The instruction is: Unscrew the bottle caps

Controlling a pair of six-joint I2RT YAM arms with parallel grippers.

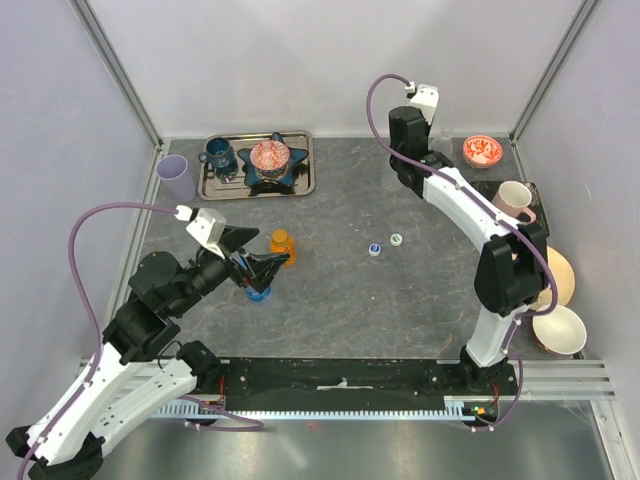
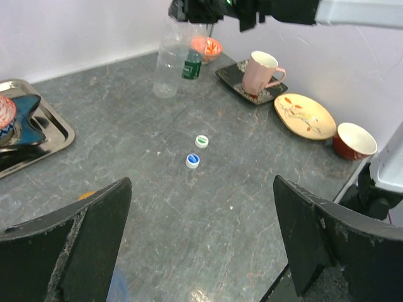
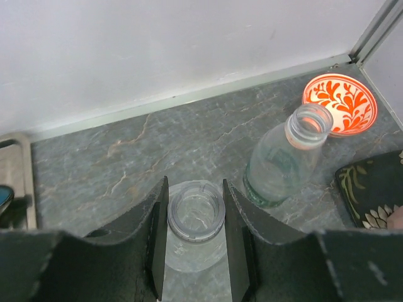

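**Top and wrist views of cap removal, partway through.** We see two caps lying loose on the counter (image 1: 340, 300), apart from any bottle. These are the green cap (image 2: 201, 141) and, just beside it, the blue-white cap (image 2: 192, 160), both mid-counter.

At the far edge stand two open-necked bottles. The right gripper (image 3: 195, 189) pinches the neck of the clear bottle (image 3: 189, 221) between its jaws. The green-label bottle (image 3: 286, 157) stands free near it. We judge these two bottles done.

The left gripper (image 1: 272, 270) has its jaws spread wide and holds nothing. It sits between the orange cap (image 1: 282, 240) and the blue bottle (image 1: 258, 293), which stands well below the jaws. The orange cap appears to sit on an orange bottle. We cannot tell whether the blue bottle still has its cap on.

We judge the orange cap, and possibly the blue bottle's, as left to unscrew. On that reading, about half the task remains.
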